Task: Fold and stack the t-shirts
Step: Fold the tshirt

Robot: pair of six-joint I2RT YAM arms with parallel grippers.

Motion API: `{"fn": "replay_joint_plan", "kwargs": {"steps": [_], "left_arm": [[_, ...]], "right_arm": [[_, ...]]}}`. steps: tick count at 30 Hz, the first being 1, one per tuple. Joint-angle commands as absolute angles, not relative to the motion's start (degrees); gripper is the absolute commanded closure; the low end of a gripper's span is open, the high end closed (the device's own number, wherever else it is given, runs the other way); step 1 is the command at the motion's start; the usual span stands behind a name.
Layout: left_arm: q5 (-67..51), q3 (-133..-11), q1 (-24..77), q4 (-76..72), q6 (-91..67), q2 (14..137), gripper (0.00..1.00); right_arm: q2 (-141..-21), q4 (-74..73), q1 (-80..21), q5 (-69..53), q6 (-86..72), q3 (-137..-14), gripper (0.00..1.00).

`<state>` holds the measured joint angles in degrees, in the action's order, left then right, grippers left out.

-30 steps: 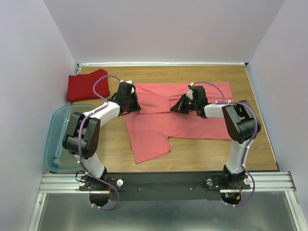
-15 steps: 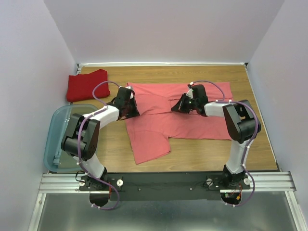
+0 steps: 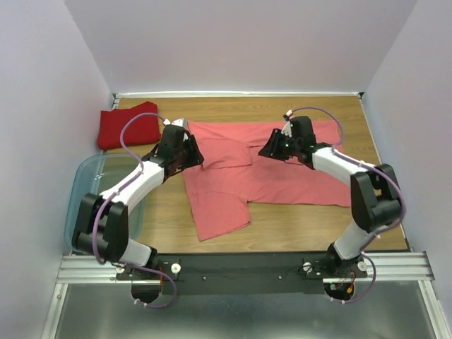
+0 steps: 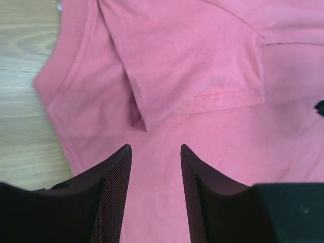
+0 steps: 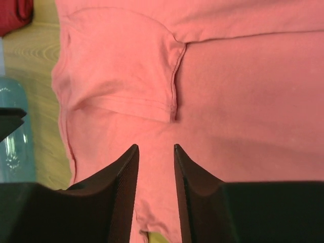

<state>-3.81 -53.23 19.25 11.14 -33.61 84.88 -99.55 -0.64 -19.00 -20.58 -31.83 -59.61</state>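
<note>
The salmon-pink t-shirt (image 3: 282,176) lies spread across the middle of the wooden table, with one sleeve (image 3: 229,152) folded in flat over its body. The darker red t-shirt (image 3: 127,126) lies folded at the back left. My left gripper (image 3: 194,157) hovers over the pink shirt's left edge. In the left wrist view it (image 4: 154,149) is open, with only pink cloth (image 4: 202,66) below. My right gripper (image 3: 267,150) hangs over the shirt's upper middle. It (image 5: 154,148) is open too, above the cloth (image 5: 243,91) just short of the folded sleeve (image 5: 121,66).
A clear bluish plastic bin (image 3: 85,191) stands at the table's left edge, partly under my left arm. Bare wood (image 3: 296,222) runs along the front, and pale walls close in the back and sides. The pink shirt's other sleeve (image 3: 219,212) reaches toward the front.
Both grippers were shut on the pink cloth and have opened, letting it go. Both arms have stretched out and risen, and the folded sleeve now lies flat.
</note>
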Motion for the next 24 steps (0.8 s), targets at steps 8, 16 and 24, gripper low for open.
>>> {"fn": "replay_joint_plan", "kwargs": {"steps": [8,16,24], "left_arm": [[2.46,-38.16,19.34,14.94,-34.01,69.53,0.43],[1.49,-33.84,19.34,13.44,-35.59,70.58,0.59],[5.62,-34.36,19.42,14.86,-33.75,72.94,0.52]], "right_arm": [[-77.90,-21.00,-13.63,3.85,-24.08,-50.46,0.39],[-69.00,-27.42,-1.25,6.26,-27.34,-40.44,0.36],[-67.67,-27.51,3.25,4.75,-27.77,-39.55,0.35]]}}
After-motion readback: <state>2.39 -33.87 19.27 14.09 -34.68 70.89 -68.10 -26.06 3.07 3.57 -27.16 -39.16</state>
